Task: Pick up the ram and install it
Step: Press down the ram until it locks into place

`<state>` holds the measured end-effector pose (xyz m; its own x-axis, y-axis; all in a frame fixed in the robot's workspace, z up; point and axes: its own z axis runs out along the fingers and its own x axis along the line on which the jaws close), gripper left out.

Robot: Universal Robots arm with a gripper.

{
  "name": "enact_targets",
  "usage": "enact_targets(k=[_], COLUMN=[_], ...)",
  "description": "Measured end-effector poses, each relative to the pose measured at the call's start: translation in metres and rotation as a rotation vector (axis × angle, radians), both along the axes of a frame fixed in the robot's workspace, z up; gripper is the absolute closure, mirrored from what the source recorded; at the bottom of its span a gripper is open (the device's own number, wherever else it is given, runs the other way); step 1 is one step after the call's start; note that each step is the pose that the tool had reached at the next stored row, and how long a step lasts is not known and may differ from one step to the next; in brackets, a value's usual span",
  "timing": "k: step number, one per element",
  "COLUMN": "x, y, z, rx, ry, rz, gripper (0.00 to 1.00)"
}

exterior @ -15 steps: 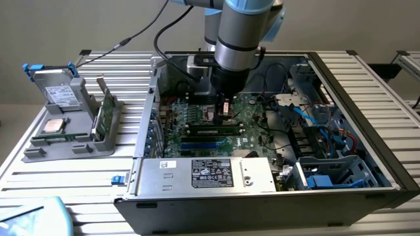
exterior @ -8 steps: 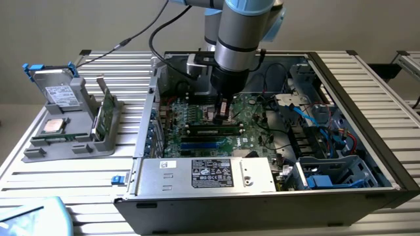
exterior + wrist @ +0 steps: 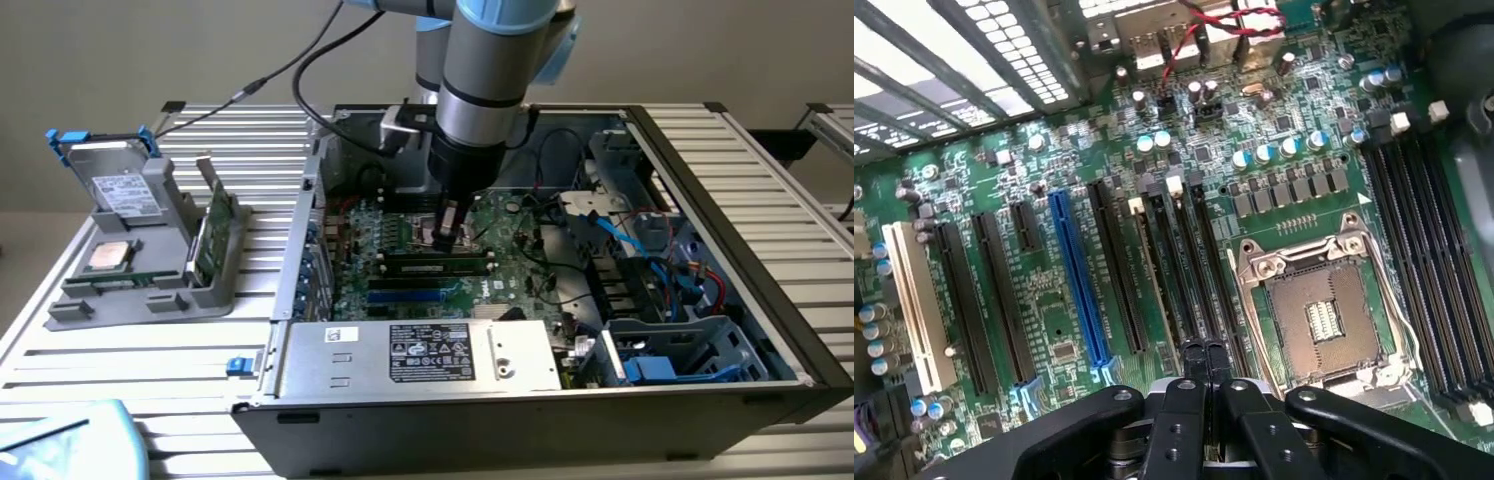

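The ram (image 3: 434, 266), a narrow dark-green stick with a small white label, lies along a slot on the motherboard (image 3: 514, 240) inside the open computer case. My gripper (image 3: 447, 237) hangs straight down from the arm, its tips just behind and above the ram. In the wrist view the gripper (image 3: 1204, 352) is shut, its two black fingers pressed together with nothing between them. It hovers over a row of long black memory slots (image 3: 1194, 270) next to the bare processor socket (image 3: 1324, 325).
The case wall (image 3: 727, 190) and a silver power supply (image 3: 427, 355) hem in the board. Blue and red cables (image 3: 667, 255) lie on the exterior view's right. A grey holder (image 3: 127, 300) with a broader green card (image 3: 214, 235) stands outside on the slatted table.
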<state>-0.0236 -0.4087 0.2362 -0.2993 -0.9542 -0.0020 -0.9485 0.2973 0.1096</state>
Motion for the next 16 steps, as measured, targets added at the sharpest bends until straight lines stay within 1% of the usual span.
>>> enact_targets(k=[4, 8, 16], x=[0.0000, 0.0000, 0.0000], y=[0.0000, 0.0000, -0.0001], z=[-0.0002, -0.0003, -0.0006], rx=[-0.0002, -0.0022, -0.0110], ry=[-0.0021, -0.0085, -0.0208], rz=[-0.045, -0.078, -0.146], gripper=[0.89, 0.89, 0.89])
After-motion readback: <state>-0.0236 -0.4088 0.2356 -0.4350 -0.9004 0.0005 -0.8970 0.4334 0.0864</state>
